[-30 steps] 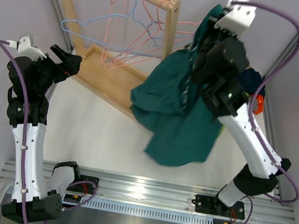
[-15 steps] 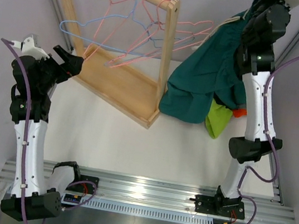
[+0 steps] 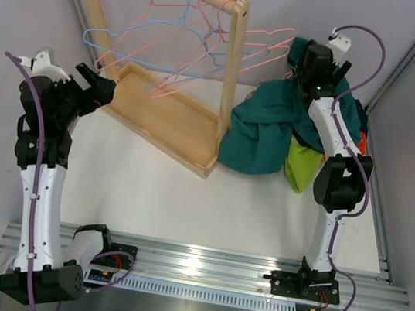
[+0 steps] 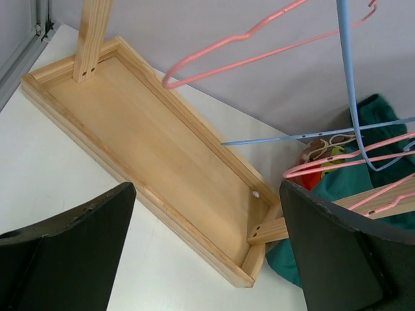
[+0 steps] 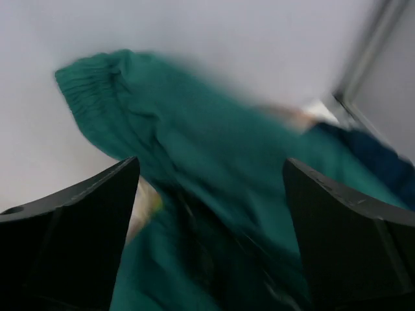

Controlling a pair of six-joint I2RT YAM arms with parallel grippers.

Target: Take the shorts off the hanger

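The teal shorts (image 3: 261, 136) lie crumpled on the table right of the wooden rack, on a pile with the lime green pair (image 3: 300, 167), a bit of orange (image 3: 361, 139) and dark navy (image 3: 353, 111). My right gripper (image 3: 302, 70) hovers over the back of this pile, open, holding nothing. In the blurred right wrist view its gripper (image 5: 207, 240) stands wide above the teal shorts (image 5: 214, 168), with navy cloth (image 5: 382, 162) to the right. My left gripper (image 3: 94, 80) is open and empty by the rack's left end. The wire hangers (image 3: 185, 43) hang bare.
The wooden rack's tray base (image 3: 162, 117) runs diagonally across the table, its post (image 3: 232, 73) close to the pile. In the left wrist view the left gripper (image 4: 207, 246) looks over that base (image 4: 162, 162), pink and blue hangers (image 4: 353, 97) and teal cloth (image 4: 285, 259).
My right gripper has opened and let go of the teal shorts, which dropped onto the pile. The right arm swung back and down over the pile. The left arm has not moved.
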